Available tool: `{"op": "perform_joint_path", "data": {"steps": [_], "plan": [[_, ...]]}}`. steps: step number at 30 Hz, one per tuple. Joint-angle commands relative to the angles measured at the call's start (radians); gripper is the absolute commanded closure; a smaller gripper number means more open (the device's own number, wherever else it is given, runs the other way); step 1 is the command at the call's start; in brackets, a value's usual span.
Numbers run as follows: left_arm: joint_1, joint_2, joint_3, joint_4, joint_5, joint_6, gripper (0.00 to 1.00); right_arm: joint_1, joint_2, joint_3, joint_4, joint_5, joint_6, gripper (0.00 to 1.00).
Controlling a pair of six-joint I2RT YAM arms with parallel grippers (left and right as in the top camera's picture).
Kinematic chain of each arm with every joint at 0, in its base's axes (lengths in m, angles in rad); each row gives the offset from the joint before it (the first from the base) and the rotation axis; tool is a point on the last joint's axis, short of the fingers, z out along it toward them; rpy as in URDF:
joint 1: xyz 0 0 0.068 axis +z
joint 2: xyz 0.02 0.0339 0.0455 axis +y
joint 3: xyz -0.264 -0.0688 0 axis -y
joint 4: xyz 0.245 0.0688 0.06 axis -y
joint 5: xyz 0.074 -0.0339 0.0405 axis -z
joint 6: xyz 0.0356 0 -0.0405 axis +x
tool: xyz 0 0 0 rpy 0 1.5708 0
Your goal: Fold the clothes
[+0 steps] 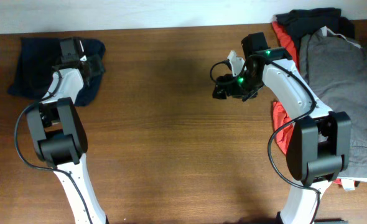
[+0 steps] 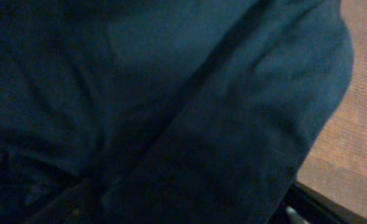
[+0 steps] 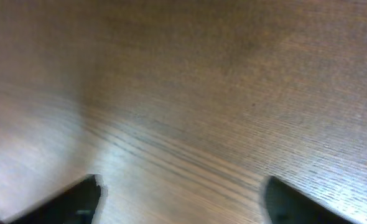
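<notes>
The dark navy-blue shorts [image 1: 37,71] lie as a compact bundle at the far left of the table. My left gripper [image 1: 84,59] is down on the bundle's right part. The navy cloth [image 2: 171,112] fills the left wrist view. Only the right finger [image 2: 311,208] shows there, set far out to the side, so the jaws look open; the left finger is lost in the dark cloth. My right gripper [image 1: 224,87] hovers over bare wood right of centre. Its fingers [image 3: 180,199] are wide apart with nothing between them.
A pile of other clothes lies along the right edge: grey trousers [image 1: 351,81], a red-orange garment [image 1: 283,124] under them and a dark garment [image 1: 308,18] at the back. The wooden table [image 1: 171,124] runs between the two arms.
</notes>
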Motion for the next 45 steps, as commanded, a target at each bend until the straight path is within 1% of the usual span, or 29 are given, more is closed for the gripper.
{"op": "perform_joint_path", "data": {"steps": [1,5,7,9,13,20,22,25,28,41,43,45], "plan": [[0.025,-0.047,0.029,-0.101,0.013,0.051,0.01,-0.001,0.014,0.001,0.016,0.043,-0.015,0.01],[0.024,-0.154,0.094,-0.231,0.014,0.138,0.01,-0.003,0.002,0.079,0.011,0.053,-0.062,0.01],[0.023,-0.214,0.117,-0.288,0.014,0.139,0.01,-0.003,-0.011,0.142,-0.012,0.063,-0.079,0.01],[0.023,-0.279,0.130,-0.333,0.014,0.139,0.01,-0.003,-0.026,0.236,-0.063,0.112,-0.079,0.01],[0.015,-0.420,0.132,-0.399,0.018,0.139,0.01,-0.003,-0.042,0.498,-0.234,0.210,-0.079,0.01],[-0.013,-0.665,0.132,-0.533,0.013,0.139,0.01,-0.002,-0.042,0.993,-0.566,0.204,-0.067,0.01],[-0.014,-0.711,0.132,-0.549,0.014,0.139,0.01,-0.002,-0.042,1.102,-0.600,0.205,-0.067,0.01],[-0.014,-0.760,0.132,-0.549,0.006,0.139,0.01,-0.003,-0.042,1.209,-0.599,0.205,-0.067,0.01],[-0.014,-0.783,0.132,-0.549,0.006,0.139,0.01,-0.003,-0.042,1.252,-0.599,0.205,-0.067,0.01],[-0.014,-0.785,0.131,-0.549,0.006,0.139,0.01,-0.002,-0.038,1.252,-0.600,0.205,-0.067,0.01],[-0.014,-0.785,0.131,-0.549,0.006,0.139,0.01,-0.002,-0.058,1.252,-0.599,0.276,-0.097,0.01],[-0.014,-0.785,0.131,-0.549,0.006,0.139,0.01,-0.002,-0.086,1.252,-0.607,0.286,-0.093,0.01]]}}
